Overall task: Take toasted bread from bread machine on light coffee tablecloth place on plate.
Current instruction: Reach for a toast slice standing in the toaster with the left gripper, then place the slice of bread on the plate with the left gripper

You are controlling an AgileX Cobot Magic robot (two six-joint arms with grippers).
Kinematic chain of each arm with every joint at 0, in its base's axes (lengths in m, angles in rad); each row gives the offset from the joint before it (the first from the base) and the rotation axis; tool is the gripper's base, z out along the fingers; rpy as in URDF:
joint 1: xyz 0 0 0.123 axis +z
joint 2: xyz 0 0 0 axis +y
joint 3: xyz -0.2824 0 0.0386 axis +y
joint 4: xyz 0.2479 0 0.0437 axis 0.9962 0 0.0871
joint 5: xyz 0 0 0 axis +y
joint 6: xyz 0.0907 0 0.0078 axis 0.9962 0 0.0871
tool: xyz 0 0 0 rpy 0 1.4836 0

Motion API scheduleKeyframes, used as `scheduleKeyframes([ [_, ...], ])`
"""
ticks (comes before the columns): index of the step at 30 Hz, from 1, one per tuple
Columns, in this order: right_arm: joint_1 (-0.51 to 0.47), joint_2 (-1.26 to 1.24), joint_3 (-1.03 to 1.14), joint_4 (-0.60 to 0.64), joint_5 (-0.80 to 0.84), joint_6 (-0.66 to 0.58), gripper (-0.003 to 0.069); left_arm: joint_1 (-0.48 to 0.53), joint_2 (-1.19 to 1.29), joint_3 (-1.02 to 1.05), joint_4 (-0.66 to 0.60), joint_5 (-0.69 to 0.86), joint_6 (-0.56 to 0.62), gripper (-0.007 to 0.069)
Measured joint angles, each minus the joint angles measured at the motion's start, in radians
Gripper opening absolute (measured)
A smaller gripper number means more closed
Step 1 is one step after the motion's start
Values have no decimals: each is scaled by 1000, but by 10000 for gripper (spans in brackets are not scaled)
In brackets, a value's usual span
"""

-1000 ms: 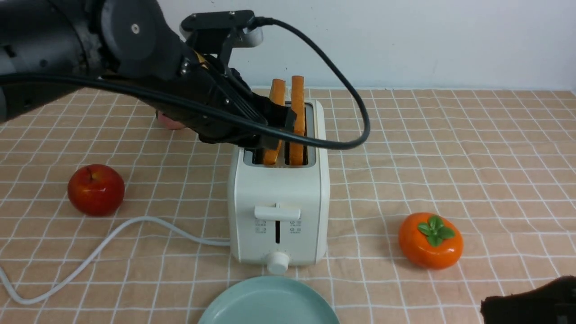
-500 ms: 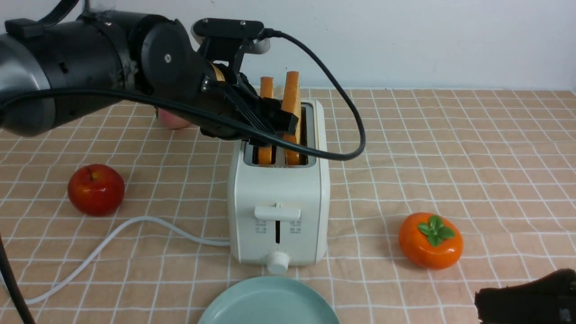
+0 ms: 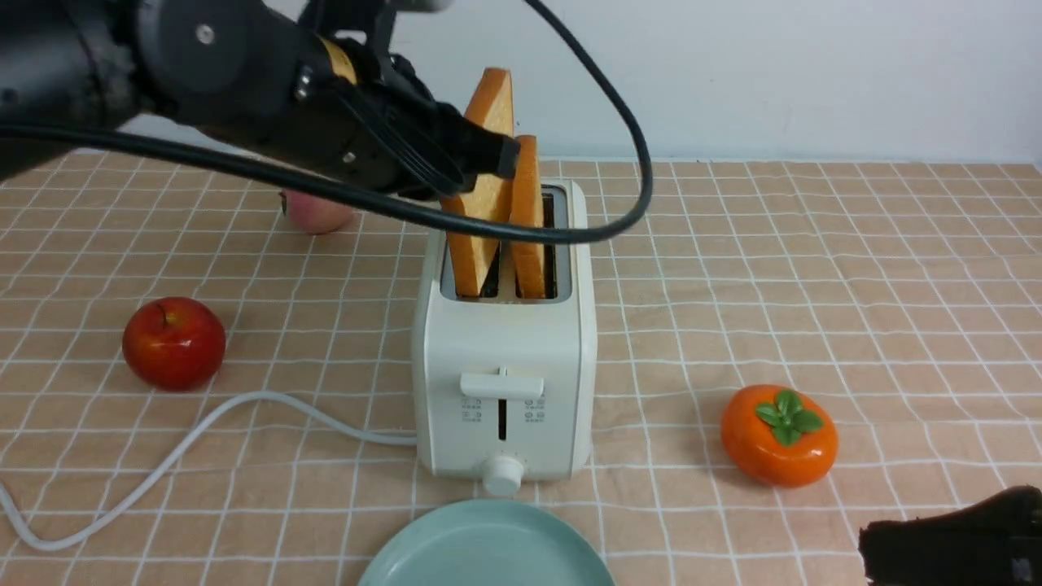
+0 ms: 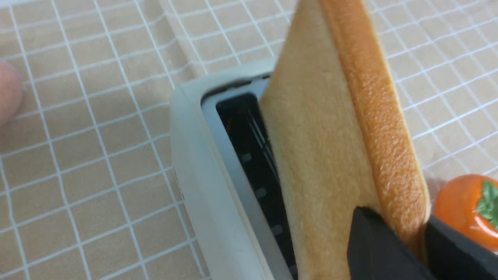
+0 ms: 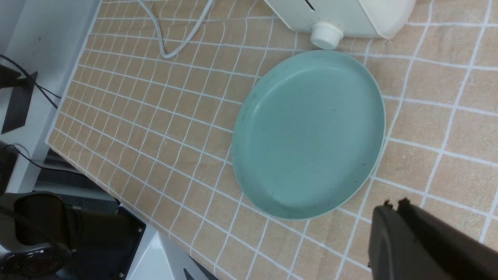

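Front view, referenced to the bread machine (image 3: pixel 505 366) at the centre of the light coffee tablecloth (image 3: pixel 814 268):

1. At 9 o'clock lies a red apple (image 3: pixel 173 342). The white cord (image 3: pixel 203 423) runs from the machine toward 8 o'clock. A pinkish fruit (image 3: pixel 316 213) shows at 10 o'clock, partly hidden by the left arm.
2. The left gripper (image 3: pixel 496 156) reaches in from 10 o'clock above the slots. It is clamped on the lifted toast slice (image 3: pixel 492 106).
3. That slice is tilted, with its top leaning toward 1 o'clock and its lower end at the mouth of the left slot. The second toast slice (image 3: pixel 527 220) stands upright in the right slot, just beside it.
4. The plate (image 3: pixel 488 545) lies at 6 o'clock, bare, close to the round knob.
5. An orange persimmon (image 3: pixel 779 435) sits at 4 o'clock. The right gripper (image 3: pixel 952 541) hangs low at 5 o'clock, well apart from the machine.

Left wrist view only: the two black fingers (image 4: pixel 377 245) pinch the slice (image 4: pixel 323 155) across its thickness. One pad lies on the pale face and the other beyond the orange crust edge. The slot alongside is dark.

Right wrist view only: the whole plate (image 5: pixel 311 132) is visible, and the right gripper's (image 5: pixel 393 206) tips are pressed together on nothing, outside the plate rim.
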Motion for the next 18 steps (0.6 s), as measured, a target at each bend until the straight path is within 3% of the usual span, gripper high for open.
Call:
scheduleKeyframes([
  [9,0,0,0,0,0,0,24,0,-311,-32,-64,364,-175,57],
  [13,0,0,0,-1,2,0,26,0,-367,80,-177,513,-134,57],
  [18,0,0,0,-20,5,0,33,0,-367,383,-328,441,-19,57],
])
